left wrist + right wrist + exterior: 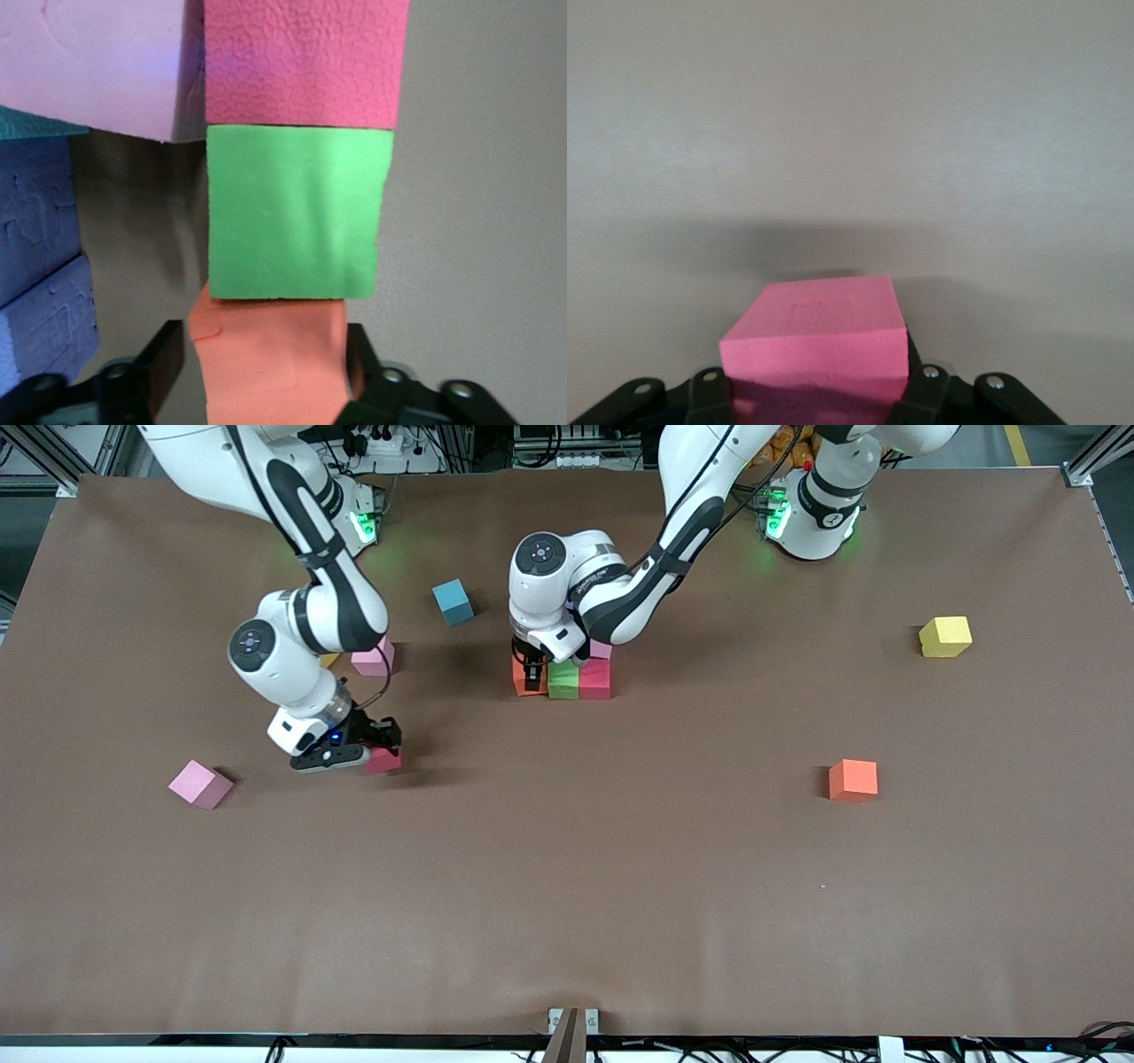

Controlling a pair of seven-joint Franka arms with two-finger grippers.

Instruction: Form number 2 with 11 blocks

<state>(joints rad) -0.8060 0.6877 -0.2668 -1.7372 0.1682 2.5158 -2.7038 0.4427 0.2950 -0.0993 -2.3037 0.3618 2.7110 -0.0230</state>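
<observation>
Mid-table, an orange block (523, 677), a green block (563, 679) and a red block (595, 677) form a touching row. A pink block (601, 650) sits just farther from the front camera, against the red one. My left gripper (532, 680) is down around the orange block (266, 363) and open, with a gap showing at one finger (159, 367). Purple blocks (35, 266) show beside the row in the left wrist view. My right gripper (379, 755) is low over the table toward the right arm's end, shut on another red block (819, 341).
Loose blocks lie about: light blue (453, 600), pink (200, 784), another pink (372, 661) partly hidden by the right arm, orange (853, 779) and yellow (945, 636) toward the left arm's end. The brown table (567, 903) is bare nearer the front camera.
</observation>
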